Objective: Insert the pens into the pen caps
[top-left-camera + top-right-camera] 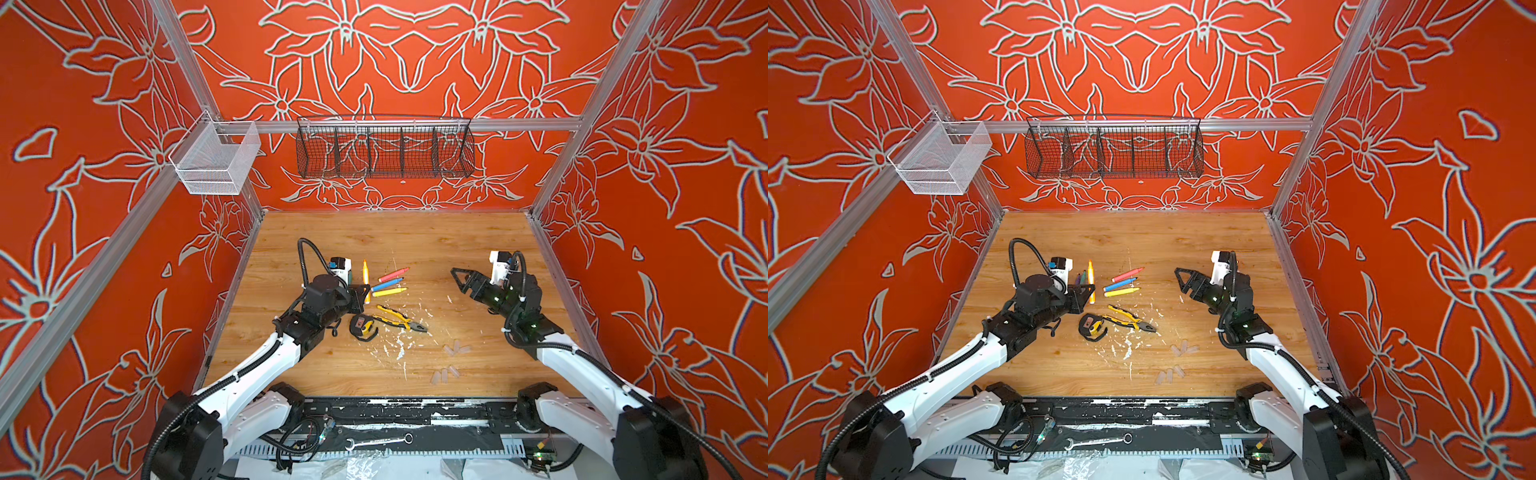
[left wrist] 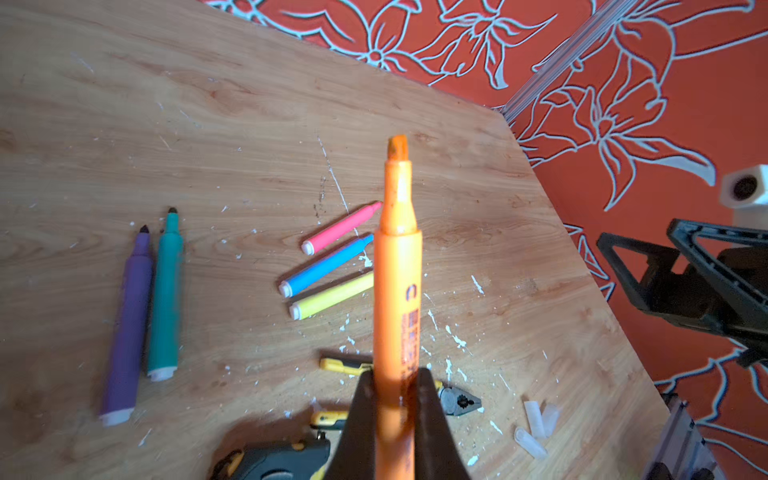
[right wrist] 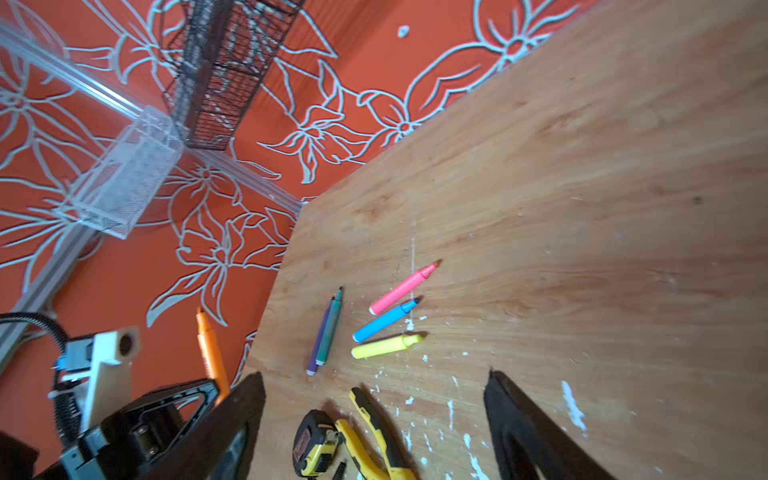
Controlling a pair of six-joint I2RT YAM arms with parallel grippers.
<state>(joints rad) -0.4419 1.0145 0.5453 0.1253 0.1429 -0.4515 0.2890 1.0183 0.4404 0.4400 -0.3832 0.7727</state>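
- The left jaws are shut tight on the back end of the orange pen (image 2: pixel 397 270). The pen is held up off the table (image 1: pixel 415 237), left of the middle, with its tip pointing far.
- The right jaws are wide open and hold nothing, up on the right.
- The pink pen (image 1: pixel 392 274), blue pen (image 1: pixel 386 285) and yellow pen (image 1: pixel 389 292) lie in the middle.
- The pen caps (image 1: pixel 455 348) lie near, on the right.
- I think a cap is tiny, light and slippery, so pinch its closed end gently.
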